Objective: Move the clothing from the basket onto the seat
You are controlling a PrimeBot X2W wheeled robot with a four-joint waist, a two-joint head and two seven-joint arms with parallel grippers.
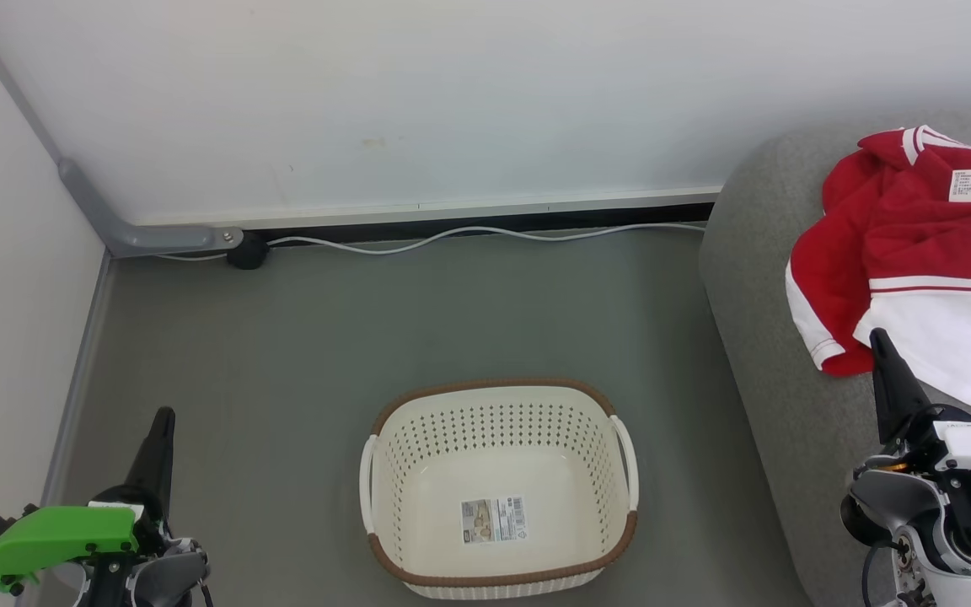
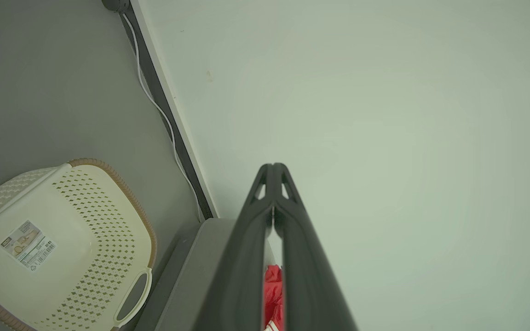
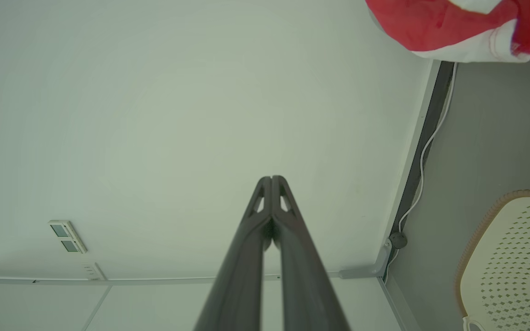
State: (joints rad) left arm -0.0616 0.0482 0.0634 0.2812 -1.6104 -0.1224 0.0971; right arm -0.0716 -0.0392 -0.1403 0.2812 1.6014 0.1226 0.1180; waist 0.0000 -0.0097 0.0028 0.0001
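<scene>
The cream perforated basket [image 1: 498, 489] with a brown rim stands on the grey floor, holding nothing but the sticker on its bottom. The red and white clothing [image 1: 915, 253] lies in a heap on the grey seat [image 1: 755, 270] at the right. My left gripper [image 1: 165, 415] is shut at the lower left, well left of the basket, with nothing held. My right gripper [image 1: 877, 335] is shut over the seat's front, its tip just below the clothing's edge. The basket [image 2: 62, 248] and a strip of red clothing [image 2: 273, 294] appear behind my shut left gripper [image 2: 273, 166]. My right gripper [image 3: 272, 178] points at the wall.
A white wall runs along the back with a dark baseboard and a white cable [image 1: 469, 236] along its foot. A grey conduit [image 1: 140, 228] bends into the left corner beside a black plug [image 1: 247, 250]. Open grey floor surrounds the basket.
</scene>
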